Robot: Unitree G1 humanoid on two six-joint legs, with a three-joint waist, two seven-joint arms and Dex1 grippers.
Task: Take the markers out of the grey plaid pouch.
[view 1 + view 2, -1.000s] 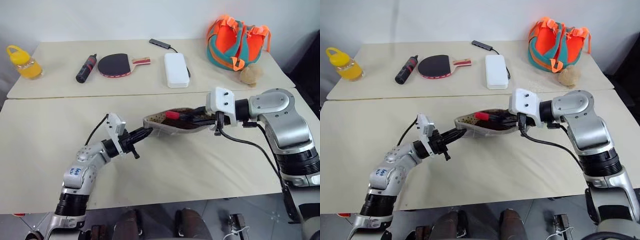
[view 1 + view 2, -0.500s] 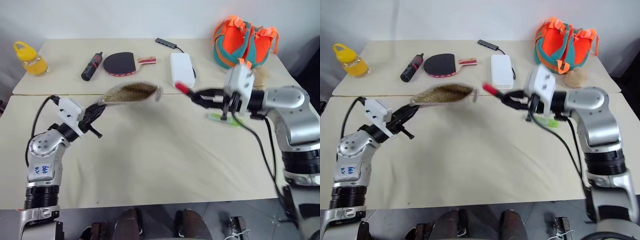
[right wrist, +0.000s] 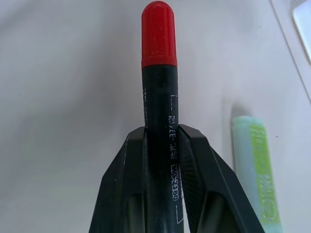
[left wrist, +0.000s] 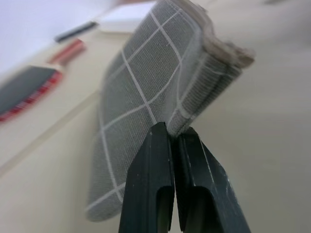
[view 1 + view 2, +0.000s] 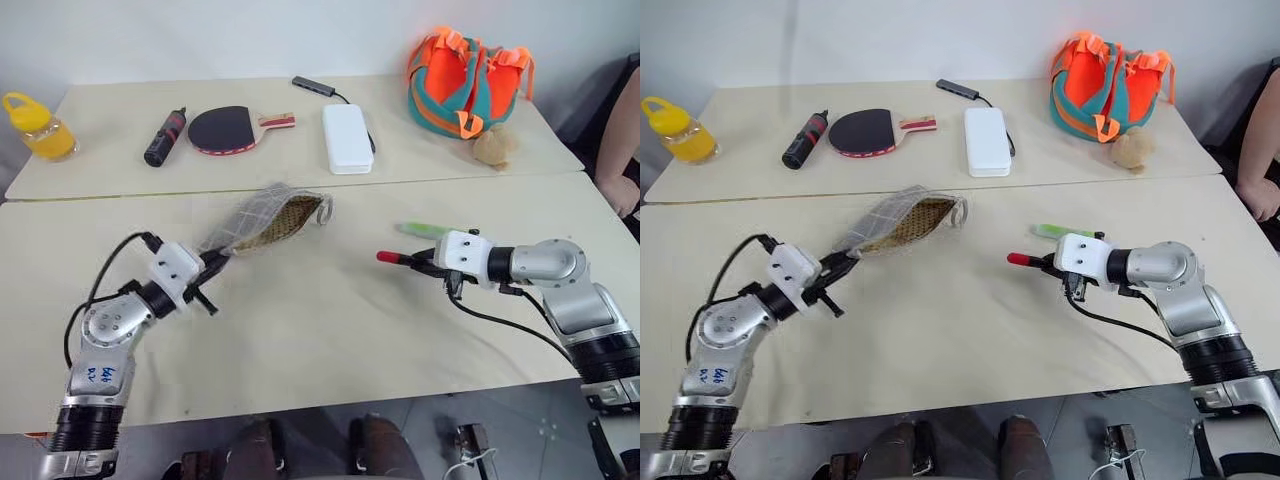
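Since a second ago we see both arms pulled apart: back then the right gripper (image 5: 425, 263) reached into the mouth of the grey plaid pouch (image 5: 262, 222) at mid-table while the left gripper (image 5: 215, 268) pinched its other end, and now the pouch hangs off to the left and the dark marker with the red end (image 5: 398, 258) is out and well clear of it. We find the left gripper's two black fingers (image 4: 154, 184) pressed together on a corner of the pouch, the grey fabric with its white grid lines rising away from the tips, so the pouch stands tilted up above the near table (image 5: 320, 330) with its beige dotted lining turned toward the near side and the right, and the thin ring pull (image 5: 325, 209) at its right end. We see the right gripper's fingers (image 3: 121, 189) clamped on the dark marker's barrel, the red end jutting out ahead of the tips and pointing toward the pouch, low over the tabletop. We note the pale mint green marker (image 5: 419, 230) lying flat on the near table just beyond the right gripper, free of any grip; a second ago the right arm hid it from view. On the far table the white case (image 5: 346, 139), the paddle (image 5: 228, 128), the black-and-red cylinder (image 5: 166, 137), the yellow bottle (image 5: 34, 125) and the orange bag (image 5: 465, 82) keep their places.
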